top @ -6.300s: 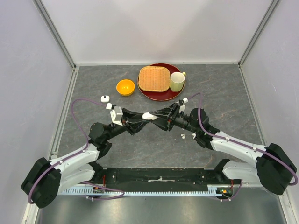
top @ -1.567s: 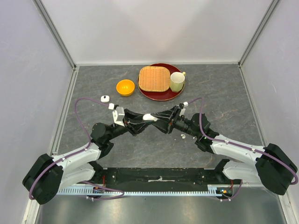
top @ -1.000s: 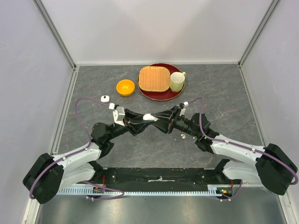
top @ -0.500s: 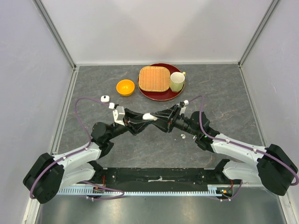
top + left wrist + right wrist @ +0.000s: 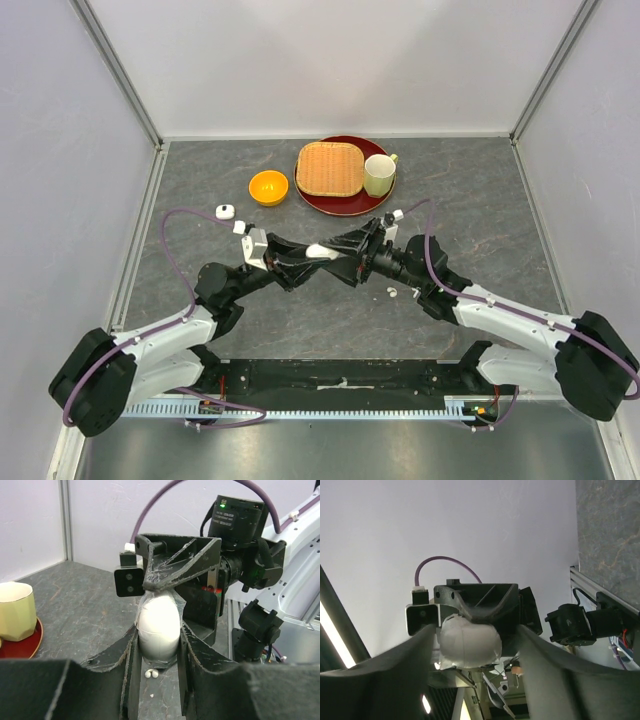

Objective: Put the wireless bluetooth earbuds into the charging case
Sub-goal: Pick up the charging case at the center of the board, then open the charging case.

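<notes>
The white egg-shaped charging case (image 5: 318, 250) hangs above mid-table, gripped by my left gripper (image 5: 322, 250), whose jaws are shut on its sides. It fills the left wrist view (image 5: 159, 626) between my left fingers (image 5: 127, 655). My right gripper (image 5: 346, 250) faces it, rolled on its side, jaws spread above and below the case's far end. The right wrist view shows the case (image 5: 469, 640) between the fingers (image 5: 422, 652), with a gap on one side. Two white earbuds (image 5: 390, 292) (image 5: 415, 291) lie on the table under the right arm. A pair also shows below the case (image 5: 151, 673).
At the back stand an orange bowl (image 5: 268, 187) and a red plate (image 5: 330, 208) carrying a woven basket (image 5: 329, 168) and a pale cup (image 5: 378, 175). The cup (image 5: 15, 611) also shows in the left wrist view. A small white case (image 5: 225, 211) lies far left.
The right gripper has opened wider over the last second. The left gripper holds the case in the same place. The earbuds on the table have not moved.
</notes>
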You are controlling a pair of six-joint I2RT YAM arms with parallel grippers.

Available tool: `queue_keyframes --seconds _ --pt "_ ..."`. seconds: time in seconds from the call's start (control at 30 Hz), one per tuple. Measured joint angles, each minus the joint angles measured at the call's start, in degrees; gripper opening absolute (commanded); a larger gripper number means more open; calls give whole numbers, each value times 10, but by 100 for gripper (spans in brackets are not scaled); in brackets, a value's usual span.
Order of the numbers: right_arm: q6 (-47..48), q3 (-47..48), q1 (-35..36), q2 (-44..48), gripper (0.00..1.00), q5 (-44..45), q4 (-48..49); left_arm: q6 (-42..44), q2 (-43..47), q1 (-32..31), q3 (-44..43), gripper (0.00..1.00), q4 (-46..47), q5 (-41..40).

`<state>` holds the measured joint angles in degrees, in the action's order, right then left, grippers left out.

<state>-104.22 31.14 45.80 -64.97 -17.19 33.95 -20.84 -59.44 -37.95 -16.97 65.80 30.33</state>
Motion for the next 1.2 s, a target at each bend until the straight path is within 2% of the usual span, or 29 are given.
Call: queue_keyframes --seconds 0.03,0.07,0.3,0.47,0.73,0.9,1.2 --pt "9 4 1 1 95 -1 -9 0 1 -2 0 2 1 0" --pt "28 9 3 3 98 -1 -22 0 3 -4 1 2 3 0" --pt "228 93 7 72 98 45 -211 -1 37 -4 51 2 57 -37" --pt "387 152 6 130 98 68 -299 -1 51 -4 78 2 69 -56" --pt "602 245 9 74 98 36 -451 -7 44 -4 80 2 78 -62" --pt "666 270 10 52 98 23 -509 -8 38 -4 79 2 80 -51" --pt "694 284 14 22 98 14 -530 -10 32 -4 69 2 81 -29"
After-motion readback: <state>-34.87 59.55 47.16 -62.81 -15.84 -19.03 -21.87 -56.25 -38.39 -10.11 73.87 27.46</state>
